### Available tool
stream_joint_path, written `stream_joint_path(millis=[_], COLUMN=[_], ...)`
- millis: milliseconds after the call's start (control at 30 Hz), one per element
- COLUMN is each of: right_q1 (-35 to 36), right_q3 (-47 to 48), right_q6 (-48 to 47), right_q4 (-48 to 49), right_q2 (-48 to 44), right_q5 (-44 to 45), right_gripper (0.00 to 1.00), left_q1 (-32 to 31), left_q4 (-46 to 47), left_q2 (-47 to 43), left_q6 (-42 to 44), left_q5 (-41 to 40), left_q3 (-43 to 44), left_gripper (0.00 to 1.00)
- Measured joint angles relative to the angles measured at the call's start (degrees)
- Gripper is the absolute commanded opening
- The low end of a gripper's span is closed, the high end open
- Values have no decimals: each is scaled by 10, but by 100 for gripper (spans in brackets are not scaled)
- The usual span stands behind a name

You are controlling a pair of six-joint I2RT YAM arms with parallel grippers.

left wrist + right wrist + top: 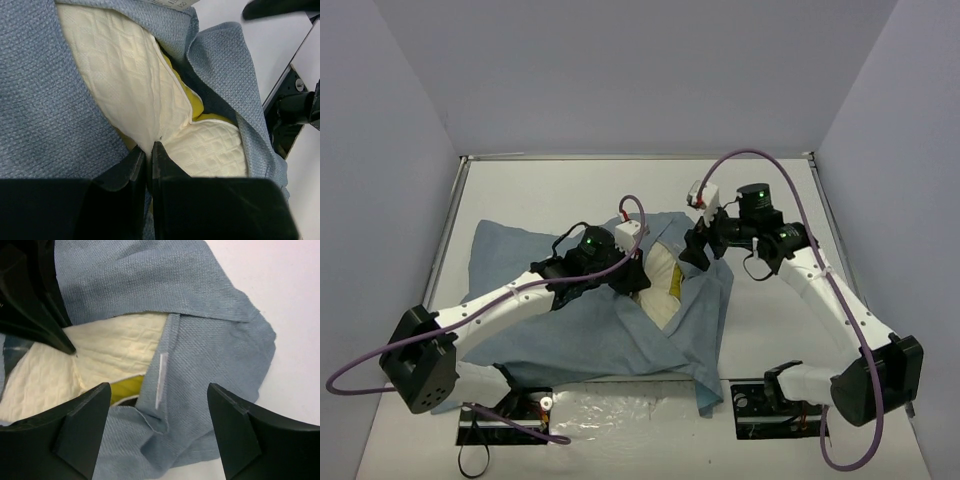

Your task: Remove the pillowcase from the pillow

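Observation:
The blue-grey pillowcase (590, 330) lies spread across the table middle, its open mouth facing right. The cream-white pillow (660, 285) with a yellow edge shows through that mouth. My left gripper (638, 268) is shut on a pinch of the pillow's quilted cloth (135, 90) at the mouth, with pillowcase cloth (40, 115) around it. My right gripper (700, 250) is open, hovering over the pillowcase's mouth hem (200, 365), which carries a small white tag (161, 380). The pillow (115, 347) shows to its left. The striped face is hidden.
White table (770, 300) is bordered by grey walls. Two black base plates sit at the near edge, one on the left (510, 420) and one on the right (770, 410). Purple cables loop off both arms.

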Motion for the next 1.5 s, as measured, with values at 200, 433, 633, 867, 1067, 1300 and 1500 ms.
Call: stream_joint_path(millis=[200,433,633,867,1067,1300,1500], right_q1=[114,124,104,56,-10,-16,-38], right_q3=[-2,-2,-2,-1,15,22,9], right_q6=[91,116,124,131,163,207,208], right_q4=[23,37,48,79,105,117,112], right_q2=[27,101,105,105,133,229,243], right_q5=[148,267,300,309,265,129,24], right_gripper=[74,9,0,0,0,0,1], left_q1=[-6,-12,-12,-13,-14,-14,-15], left_q4=[4,-3,-15,-20,-6,26,48], left_q2=[3,-14,-45,-105,-144,-150,-150], left_q6=[-1,0,2,5,18,33,37], left_q5=[-1,-7,-14,5,51,68,5], left_q3=[12,13,13,5,-10,-10,-10], left_gripper=[2,2,2,2,2,2,2])
